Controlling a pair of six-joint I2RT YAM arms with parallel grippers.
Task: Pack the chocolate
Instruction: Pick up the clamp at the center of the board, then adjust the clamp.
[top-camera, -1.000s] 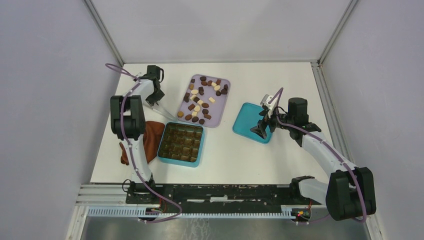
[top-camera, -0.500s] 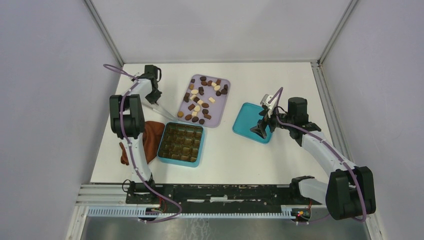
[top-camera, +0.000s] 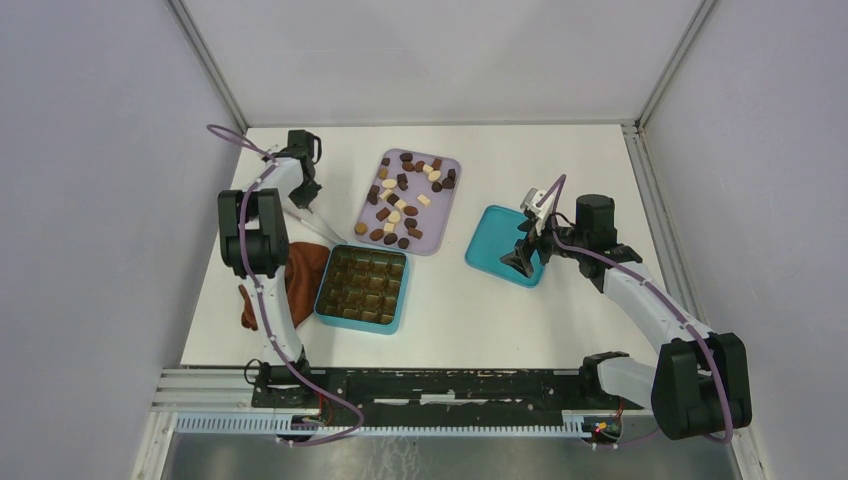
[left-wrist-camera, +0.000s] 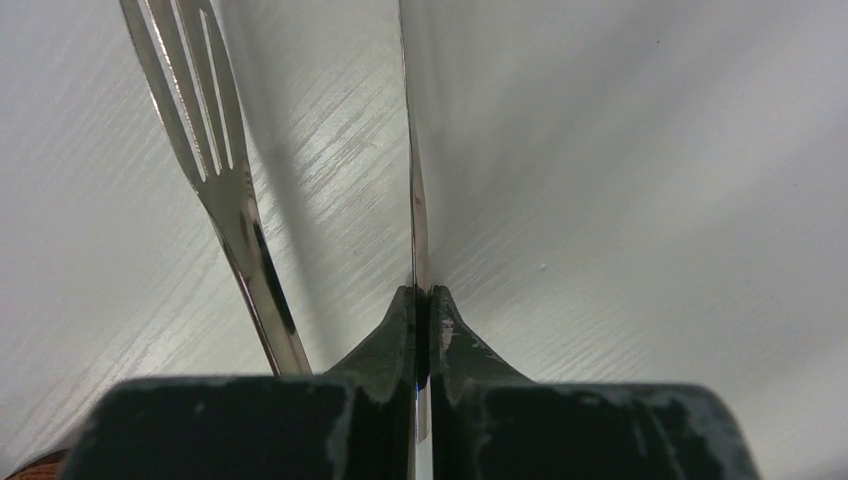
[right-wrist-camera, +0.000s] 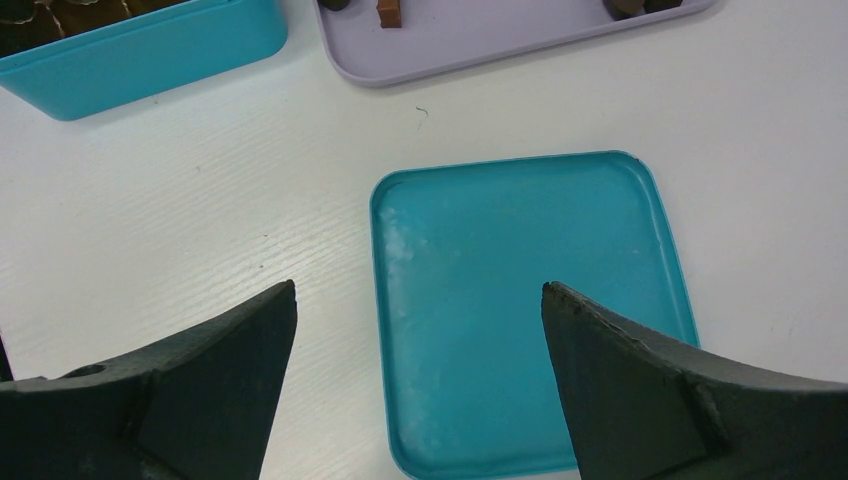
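Many small chocolate pieces (top-camera: 405, 200), dark brown, mid brown and cream, lie loose on a lilac tray (top-camera: 440, 232). The teal box (top-camera: 325, 303) with its brown gridded insert stands just in front of the tray. My left gripper (top-camera: 303, 195) is left of the tray and shut on one thin arm of metal tongs (left-wrist-camera: 415, 200). The tongs' other, slotted arm (left-wrist-camera: 215, 170) splays off to the left. My right gripper (right-wrist-camera: 420, 295) hangs open over the teal lid (right-wrist-camera: 530, 310), holding nothing.
A reddish-brown cloth (top-camera: 295, 280) lies bunched against the box's left side. The lid (top-camera: 500, 240) lies flat to the right of the tray. The box's corner (right-wrist-camera: 140, 45) and the tray's edge (right-wrist-camera: 500, 40) show beyond the lid in the right wrist view.
The left gripper's jaws have closed onto the tongs' arm, and the left wrist has shifted slightly left. The right arm has not moved.
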